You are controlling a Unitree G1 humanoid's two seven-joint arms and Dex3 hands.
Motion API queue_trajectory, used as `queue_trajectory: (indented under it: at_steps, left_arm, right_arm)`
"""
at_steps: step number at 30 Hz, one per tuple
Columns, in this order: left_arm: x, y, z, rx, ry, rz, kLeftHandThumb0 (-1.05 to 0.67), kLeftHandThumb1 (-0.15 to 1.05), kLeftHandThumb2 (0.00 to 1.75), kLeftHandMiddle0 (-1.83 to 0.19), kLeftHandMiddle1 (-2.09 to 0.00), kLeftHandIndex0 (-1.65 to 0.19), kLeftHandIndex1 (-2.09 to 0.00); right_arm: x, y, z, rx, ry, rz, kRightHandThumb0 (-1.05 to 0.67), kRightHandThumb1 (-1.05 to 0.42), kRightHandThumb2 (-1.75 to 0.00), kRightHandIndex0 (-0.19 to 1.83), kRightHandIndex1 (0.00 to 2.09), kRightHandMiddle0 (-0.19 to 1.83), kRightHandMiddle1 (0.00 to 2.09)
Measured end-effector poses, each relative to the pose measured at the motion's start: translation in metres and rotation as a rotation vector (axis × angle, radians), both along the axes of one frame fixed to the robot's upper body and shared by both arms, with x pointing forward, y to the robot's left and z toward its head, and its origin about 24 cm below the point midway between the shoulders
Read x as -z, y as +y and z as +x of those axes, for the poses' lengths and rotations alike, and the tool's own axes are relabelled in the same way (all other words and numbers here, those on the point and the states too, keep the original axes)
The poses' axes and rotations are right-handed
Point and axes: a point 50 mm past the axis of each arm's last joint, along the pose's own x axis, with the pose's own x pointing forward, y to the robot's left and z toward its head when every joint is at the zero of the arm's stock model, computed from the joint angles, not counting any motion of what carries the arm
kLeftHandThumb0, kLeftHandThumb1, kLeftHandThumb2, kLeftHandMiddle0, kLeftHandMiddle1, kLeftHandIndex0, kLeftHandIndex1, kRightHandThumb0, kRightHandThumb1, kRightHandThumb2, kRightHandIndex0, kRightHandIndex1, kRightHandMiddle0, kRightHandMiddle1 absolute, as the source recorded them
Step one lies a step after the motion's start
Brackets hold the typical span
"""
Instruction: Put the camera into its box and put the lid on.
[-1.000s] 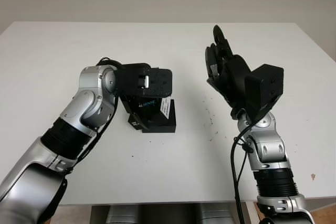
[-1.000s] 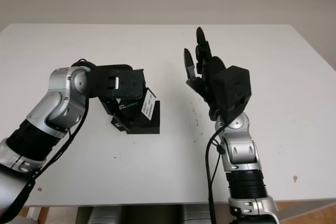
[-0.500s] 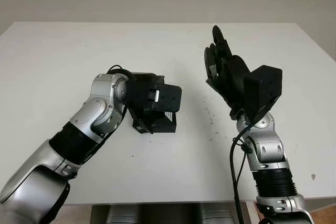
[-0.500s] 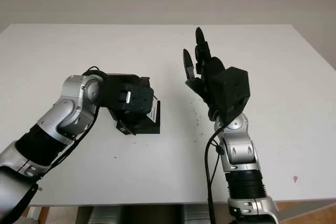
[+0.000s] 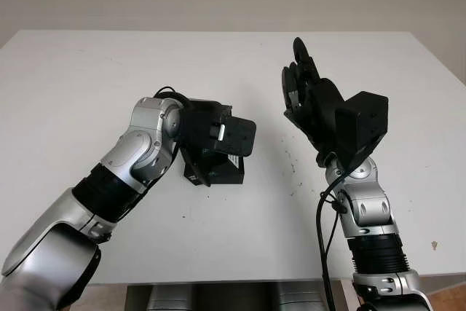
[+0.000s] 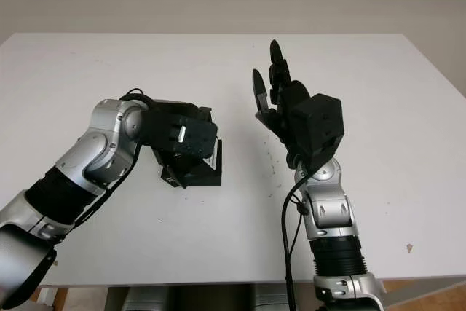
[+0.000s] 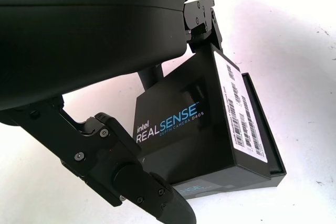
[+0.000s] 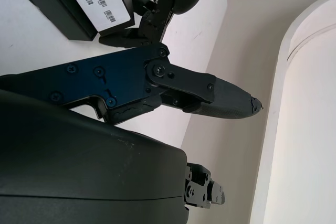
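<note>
Gripping the black lid (image 7: 181,124) printed "intel REALSENSE Depth Camera D405", the left robot hand (image 5: 218,136) hangs low over the white table (image 5: 87,71), with its shell above the lid and its fingers (image 7: 126,177) curled around the lid's sides. In the left wrist view one finger runs along the lid's printed face while another, with its jointed tip, presses at the far corner near the white barcode label (image 7: 239,114) on the lid's end. The lid sits tilted, partly over the black box (image 7: 265,153) beneath it: the box's rim sticks out past the labelled end, so the lid is not seated square. Box and lid lie directly under the left robot hand on the table, as the head views show at the box (image 5: 231,171). Whether the camera lies inside the box cannot be told, since the lid and robot hand cover the opening. Well apart to the other side, the right robot hand (image 5: 309,100) is raised above the table, open and holding nothing, its fingers pointing up and away from the robot; its palm faces toward the left robot hand and the box. A few small dark specks (image 5: 293,167) mark the table between the two robot hands.
</note>
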Motion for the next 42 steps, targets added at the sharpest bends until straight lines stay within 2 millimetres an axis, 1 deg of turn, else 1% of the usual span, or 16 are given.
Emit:
queue_trajectory:
  at_steps: [3, 4, 5, 8, 14, 20, 21, 22, 27, 29, 33, 35, 36, 39, 41, 42]
  left_arm:
    - [0.0, -0.001, 0.0, 0.023, -0.003, 0.002, -0.14, 1.05, 0.19, -0.32, -2.09, 0.19, -1.79]
    - [-0.001, -0.001, 0.0, 0.025, -0.003, 0.003, -0.14, 1.05, 0.19, -0.31, -2.09, 0.19, -1.73]
    - [-0.001, 0.0, 0.001, 0.023, -0.002, 0.003, -0.13, 1.05, 0.2, -0.23, -2.09, 0.19, -1.25]
    - [-0.003, 0.0, 0.003, 0.021, -0.001, 0.003, -0.13, 1.05, 0.2, -0.16, -2.09, 0.19, -0.7]
    - [-0.01, -0.003, 0.004, 0.014, -0.002, 0.0, -0.14, 1.05, 0.23, 0.01, -2.09, 0.18, -0.43]
    - [-0.015, -0.002, 0.004, 0.033, 0.004, -0.018, -0.12, 1.05, 0.18, -0.31, -2.09, 0.19, -0.16]
    - [-0.016, -0.001, 0.004, 0.034, 0.003, -0.021, -0.14, 1.05, 0.19, -0.33, -2.09, 0.13, -0.23]
    - [-0.017, -0.001, 0.004, 0.034, 0.0, -0.023, -0.15, 1.05, 0.19, -0.32, -2.09, 0.16, -0.58]
    - [-0.026, -0.001, 0.004, 0.038, -0.011, -0.01, -0.19, 1.05, 0.19, -0.13, -2.09, 0.07, -1.58]
    - [-0.031, -0.003, 0.003, 0.052, -0.025, -0.007, -0.18, 1.05, 0.2, -0.14, -2.09, 0.1, -1.66]
    - [-0.04, -0.006, 0.004, 0.058, -0.046, -0.003, -0.17, 1.05, 0.17, -0.06, -2.09, 0.19, -0.85]
    - [-0.041, -0.006, 0.004, 0.059, -0.047, -0.001, -0.16, 1.05, 0.13, 0.08, -2.07, 0.19, -1.18]
    - [-0.041, -0.006, 0.003, 0.062, -0.048, 0.001, -0.15, 1.04, 0.12, 0.13, -2.03, 0.19, -1.2]
    - [-0.041, -0.008, 0.003, 0.089, -0.058, 0.014, -0.16, 1.04, 0.1, 0.13, -2.06, 0.15, -1.6]
    - [-0.04, -0.01, 0.003, 0.112, -0.067, 0.022, -0.12, 1.04, 0.1, 0.05, -1.94, -0.07, -1.85]
    - [-0.04, -0.01, 0.003, 0.121, -0.07, 0.021, -0.11, 1.04, 0.11, 0.03, -2.02, -0.15, -1.97]
  right_arm:
    - [0.0, 0.001, 0.0, -0.001, 0.0, 0.003, -0.73, -1.05, -0.62, -0.13, 0.06, -0.13, 0.06]
    - [0.0, 0.001, 0.0, 0.0, 0.0, 0.004, -0.73, -1.05, -0.62, -0.13, 0.06, -0.13, 0.06]
    - [0.0, 0.001, 0.0, 0.0, 0.0, 0.003, -0.73, -1.05, -0.62, -0.13, 0.06, -0.13, 0.06]
    - [0.0, 0.001, 0.0, 0.0, 0.0, 0.002, -0.73, -1.05, -0.63, -0.13, 0.06, -0.13, 0.06]
    - [0.0, 0.002, 0.0, 0.002, 0.001, 0.004, -0.72, -1.05, -0.62, -0.13, 0.06, -0.13, 0.06]
    - [0.001, 0.003, 0.0, 0.0, 0.001, 0.01, -0.73, -1.05, -0.62, -0.15, 0.05, -0.15, 0.05]
    - [0.001, 0.003, 0.0, -0.001, 0.001, 0.01, -0.74, -1.05, -0.62, -0.15, 0.05, -0.15, 0.05]
    - [0.001, 0.003, 0.0, -0.001, 0.001, 0.01, -0.74, -1.05, -0.62, -0.15, 0.05, -0.15, 0.05]
    - [0.001, 0.003, 0.0, -0.004, 0.002, 0.011, -0.75, -1.05, -0.62, -0.15, 0.05, -0.15, 0.05]
    - [0.001, 0.003, 0.0, -0.006, 0.003, 0.012, -0.74, -1.05, -0.62, -0.16, 0.05, -0.15, 0.05]
    - [0.003, 0.004, 0.001, -0.009, 0.013, 0.011, -0.73, -1.05, -0.62, -0.15, 0.05, -0.15, 0.05]
    - [0.005, 0.003, 0.001, -0.008, 0.019, 0.013, -0.73, -1.05, -0.62, -0.15, 0.05, -0.14, 0.05]
    - [0.005, 0.003, 0.001, -0.008, 0.02, 0.013, -0.73, -1.05, -0.62, -0.15, 0.05, -0.15, 0.05]
    - [0.005, 0.003, 0.001, -0.008, 0.02, 0.013, -0.71, -1.05, -0.64, -0.15, 0.05, -0.14, 0.05]
    - [0.005, 0.004, 0.001, -0.008, 0.02, 0.015, -0.72, -1.05, -0.63, -0.16, 0.05, -0.15, 0.05]
    - [0.004, 0.004, 0.001, -0.009, 0.019, 0.018, -0.72, -1.05, -0.63, -0.16, 0.05, -0.15, 0.05]
